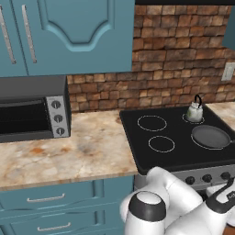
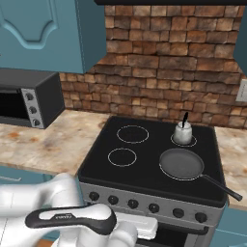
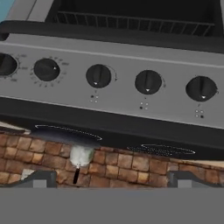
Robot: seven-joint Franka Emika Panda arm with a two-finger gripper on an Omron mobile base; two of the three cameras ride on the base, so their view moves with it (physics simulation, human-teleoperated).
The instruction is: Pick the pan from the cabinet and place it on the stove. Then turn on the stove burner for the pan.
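The round shallow dark grey frying pan (image 2: 182,163) already sits on the flat black glass cooktop (image 2: 149,144), over the front right ring, its thin black handle running out toward four o'clock in the right base view; just behind it stands the small silver kettle (image 2: 183,133). My gripper (image 3: 112,180) hangs low before the grey front panel with its jaws spread wide and nothing between them. In the hand view, which looks rolled over, the row of black knobs (image 3: 98,75) lies at twelve o'clock from the fingertips, apart from them. I judge the pan's knob is toward the row's left.
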